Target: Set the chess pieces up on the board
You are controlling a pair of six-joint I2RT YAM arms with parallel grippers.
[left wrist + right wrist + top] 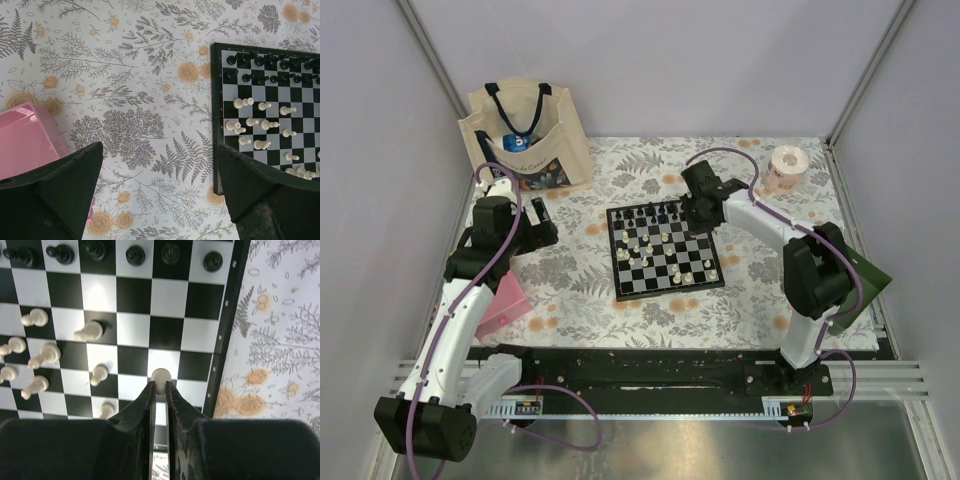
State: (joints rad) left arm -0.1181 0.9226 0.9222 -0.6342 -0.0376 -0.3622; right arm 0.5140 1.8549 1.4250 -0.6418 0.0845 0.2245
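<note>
The board [616,262] lies mid-table on the flowered cloth. Black chess pieces [135,255] stand along its far rows, and white ones [45,354] are scattered over the middle squares. My right gripper [160,385] hangs over the board's far right part [697,215], shut on a white pawn [161,376] held between its fingertips above a square near the right border [227,315]. My left gripper [159,150] is open above bare cloth just left of the board's edge [215,120], with nothing between its fingers.
A canvas tote bag [525,135] stands at the back left and a toilet paper roll [787,165] at the back right. A pink box [503,305] lies near the left arm. A green object [865,280] sits by the right arm.
</note>
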